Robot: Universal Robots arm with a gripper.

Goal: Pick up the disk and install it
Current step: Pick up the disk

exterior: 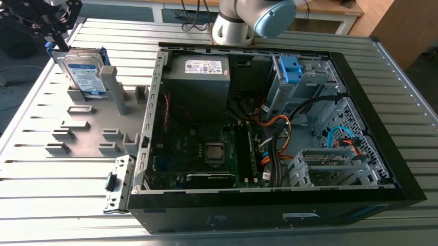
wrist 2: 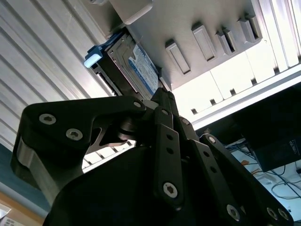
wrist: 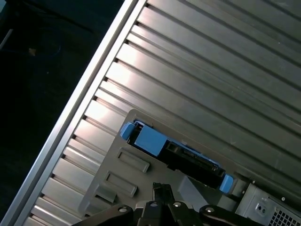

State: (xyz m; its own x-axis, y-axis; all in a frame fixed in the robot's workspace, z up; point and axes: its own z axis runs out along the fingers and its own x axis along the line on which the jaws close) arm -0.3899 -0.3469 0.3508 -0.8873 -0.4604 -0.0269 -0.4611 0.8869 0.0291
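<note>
The end effector [wrist: 162, 189] is closed on nothing, its two black fingertips pressed together as seen in the first wrist view. In the exterior view it hangs at the exterior view's left, just above the top corner of the disk [exterior: 83, 72]. It stands beside the disk's upper edge, not around it, and I cannot tell whether the two touch.

The disk stands upright on its edge in a grey holder [exterior: 89, 128] on the ribbed metal worktop [exterior: 68, 179], apart from the open computer case [exterior: 274, 128].

The disk will likely feel stiff and dense for its size. Its smooth metal faces could slip under a light grip, and it is the kind of thing that knocks would harm. The free upper part, clear of the holder, looks like the place to take it. The hold could go across the two flat faces or on the blue frame, kept clear of the connector edge, which shows dark in the first wrist view.

By count there is one end effector, one disk, one holder with several raised slots and one case. Inside the case sit one bare blue clip [exterior: 291, 69] and one grey box with a white sticker [exterior: 198, 77].
</note>
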